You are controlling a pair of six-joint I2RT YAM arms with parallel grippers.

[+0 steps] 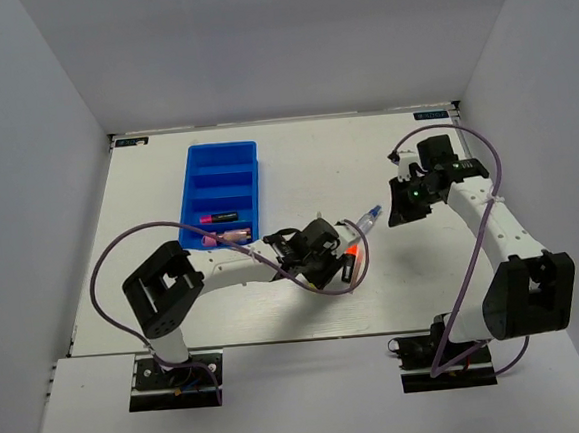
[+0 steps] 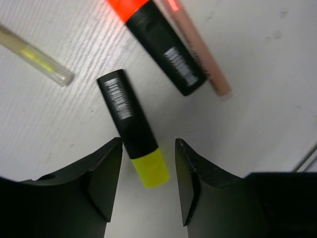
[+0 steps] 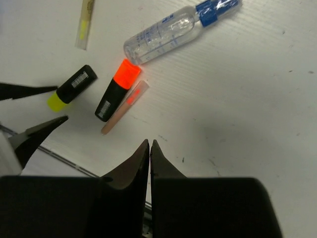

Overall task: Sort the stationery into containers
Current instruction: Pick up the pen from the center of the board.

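A black highlighter with a yellow cap (image 2: 130, 119) lies on the white table. My left gripper (image 2: 148, 145) is open, its jaws either side of the yellow cap and clear of it. Beside it lie an orange-capped highlighter (image 2: 163, 54), a thin peach stick (image 2: 200, 57) and a clear stick with yellow inside (image 2: 37, 59). A clear blue-capped tube (image 3: 166, 35) lies just beyond the orange highlighter (image 3: 115, 96). My right gripper (image 3: 150, 144) is shut on nothing and hovers above bare table, to the right of the group. The blue tray (image 1: 193, 189) holds a pink-tipped highlighter (image 1: 219, 218) and a pink marker (image 1: 227, 236) in its two near compartments.
The left arm's purple cable (image 1: 121, 245) loops over the table left of the tray. The right arm's cable (image 1: 491, 160) arcs over its arm at the right. Grey walls close in the table on three sides.
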